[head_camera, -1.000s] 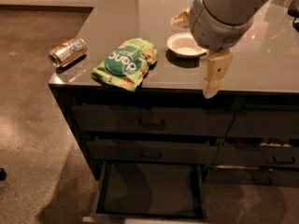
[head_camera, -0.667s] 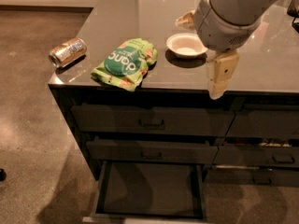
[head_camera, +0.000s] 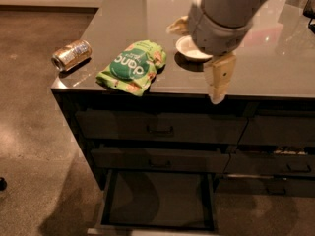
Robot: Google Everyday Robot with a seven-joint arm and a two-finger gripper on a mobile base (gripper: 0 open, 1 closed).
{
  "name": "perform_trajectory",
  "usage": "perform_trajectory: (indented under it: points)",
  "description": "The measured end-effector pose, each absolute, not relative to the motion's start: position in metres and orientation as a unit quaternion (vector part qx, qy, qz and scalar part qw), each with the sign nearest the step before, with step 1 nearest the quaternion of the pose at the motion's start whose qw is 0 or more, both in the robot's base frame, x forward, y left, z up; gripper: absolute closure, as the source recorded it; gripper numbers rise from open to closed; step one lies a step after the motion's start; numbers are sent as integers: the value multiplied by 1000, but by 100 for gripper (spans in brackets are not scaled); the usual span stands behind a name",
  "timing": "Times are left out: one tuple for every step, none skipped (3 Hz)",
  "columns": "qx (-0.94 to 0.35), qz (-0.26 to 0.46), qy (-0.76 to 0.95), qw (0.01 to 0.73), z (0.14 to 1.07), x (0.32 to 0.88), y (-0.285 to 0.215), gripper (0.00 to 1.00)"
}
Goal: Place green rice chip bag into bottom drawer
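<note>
The green rice chip bag (head_camera: 132, 67) lies flat on the dark countertop near its front left edge, logo up. My gripper (head_camera: 193, 64) hangs over the counter's front edge to the right of the bag, clear of it. It is open and empty. One pale finger (head_camera: 219, 80) points down past the counter edge and the other (head_camera: 177, 26) shows behind the wrist. The bottom drawer (head_camera: 157, 200) is pulled out below, with a dark bare floor and a pale front edge.
A shiny gold-silver can (head_camera: 72, 54) lies on its side at the counter's left corner. A white bowl (head_camera: 189, 50) sits partly behind my wrist. Two shut drawers with bar handles (head_camera: 160, 130) are above the open one. More drawers stand to the right.
My gripper shifted slightly right, then came back left towards the bag. The bag, can, bowl and drawer have not moved.
</note>
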State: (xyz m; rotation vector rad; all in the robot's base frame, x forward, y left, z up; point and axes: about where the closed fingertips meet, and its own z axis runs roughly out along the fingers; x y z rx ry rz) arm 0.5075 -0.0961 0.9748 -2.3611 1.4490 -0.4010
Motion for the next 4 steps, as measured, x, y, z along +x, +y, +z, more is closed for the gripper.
perform_trajectory:
  points:
    - [-890,-156,402,150,955,534,-47,0]
    - [-927,-186,300,125,940,565,1,0]
    - [-947,-211,227,83,922,599,37,0]
    - [-957,-231,174,24,898,644,69,0]
